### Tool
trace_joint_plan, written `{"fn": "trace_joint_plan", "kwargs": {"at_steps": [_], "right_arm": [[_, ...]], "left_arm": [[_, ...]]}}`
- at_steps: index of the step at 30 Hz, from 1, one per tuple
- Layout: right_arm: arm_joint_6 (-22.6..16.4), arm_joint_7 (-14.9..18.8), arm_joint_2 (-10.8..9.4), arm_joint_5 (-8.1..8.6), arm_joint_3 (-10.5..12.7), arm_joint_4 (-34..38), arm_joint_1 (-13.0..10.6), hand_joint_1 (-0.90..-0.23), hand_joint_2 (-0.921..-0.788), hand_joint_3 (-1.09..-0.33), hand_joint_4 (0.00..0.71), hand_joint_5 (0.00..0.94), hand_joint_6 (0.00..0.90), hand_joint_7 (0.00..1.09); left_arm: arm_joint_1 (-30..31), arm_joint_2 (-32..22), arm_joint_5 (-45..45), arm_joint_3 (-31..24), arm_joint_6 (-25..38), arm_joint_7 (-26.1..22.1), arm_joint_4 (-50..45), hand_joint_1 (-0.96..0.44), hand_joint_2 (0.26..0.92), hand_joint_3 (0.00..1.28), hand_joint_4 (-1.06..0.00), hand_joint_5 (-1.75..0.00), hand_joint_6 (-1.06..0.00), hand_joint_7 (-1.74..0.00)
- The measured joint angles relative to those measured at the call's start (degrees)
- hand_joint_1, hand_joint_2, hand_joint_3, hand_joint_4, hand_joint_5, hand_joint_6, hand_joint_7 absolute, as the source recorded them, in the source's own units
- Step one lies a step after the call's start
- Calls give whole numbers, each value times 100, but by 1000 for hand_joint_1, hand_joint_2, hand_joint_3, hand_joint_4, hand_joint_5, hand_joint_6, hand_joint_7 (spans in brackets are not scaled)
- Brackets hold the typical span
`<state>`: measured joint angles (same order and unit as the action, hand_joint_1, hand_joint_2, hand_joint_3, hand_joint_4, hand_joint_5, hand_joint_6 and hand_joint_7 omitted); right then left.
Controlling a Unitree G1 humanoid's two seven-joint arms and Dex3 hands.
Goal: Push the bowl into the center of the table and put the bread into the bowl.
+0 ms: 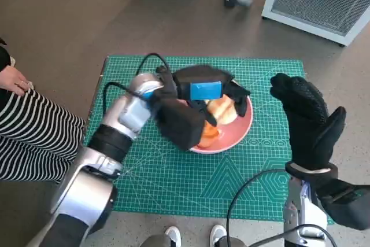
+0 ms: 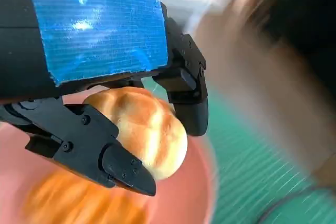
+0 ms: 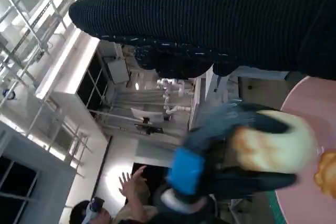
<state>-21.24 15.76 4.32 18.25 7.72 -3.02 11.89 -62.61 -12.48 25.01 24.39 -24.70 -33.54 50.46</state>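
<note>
Over pink bowl near mat centre: left hand grasps bread between black fingers, hiding most of it in head view. Orange item in bowl, blurred, half covered. Right hand raised beside bowl, fingers spread, holding nothing. Person's striped clothing cut off at edge.

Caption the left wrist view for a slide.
Left hand holds the bread over the pink bowl, which already has an orange item inside.
</note>
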Motion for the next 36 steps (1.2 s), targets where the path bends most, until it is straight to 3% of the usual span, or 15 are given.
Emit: {"fn": "trace_joint_plan", "kwargs": {"at_steps": [5,17,25,30,36], "right_arm": [[2,-32,3,-20,16,-63,-46,-685,-921,-652,155,1,40,473],[14,-61,7,-28,66,-30,6,-692,-921,-650,162,4,40,480],[80,-60,9,-27,61,44,181,-692,-921,-645,170,7,41,481],[143,-60,41,-27,64,50,367,-692,-921,-642,169,6,42,480],[265,-61,190,-42,73,3,605,-687,-921,-642,165,3,43,478]], "left_arm": [[47,-20,136,117,668,-338,-130,-236,880,23,-148,-42,-239,-57],[529,-249,-49,-113,375,-108,-859,-569,904,37,-112,-6,-260,-28],[1029,-393,-1162,-965,146,-106,-1627,-656,920,90,-143,-13,-316,-43],[1351,-305,-2163,-1668,-227,38,-1948,-666,921,204,-190,-28,-360,-62],[1776,-35,-3153,-2266,-593,183,-2229,-721,921,468,-226,-33,-333,-54]]}}
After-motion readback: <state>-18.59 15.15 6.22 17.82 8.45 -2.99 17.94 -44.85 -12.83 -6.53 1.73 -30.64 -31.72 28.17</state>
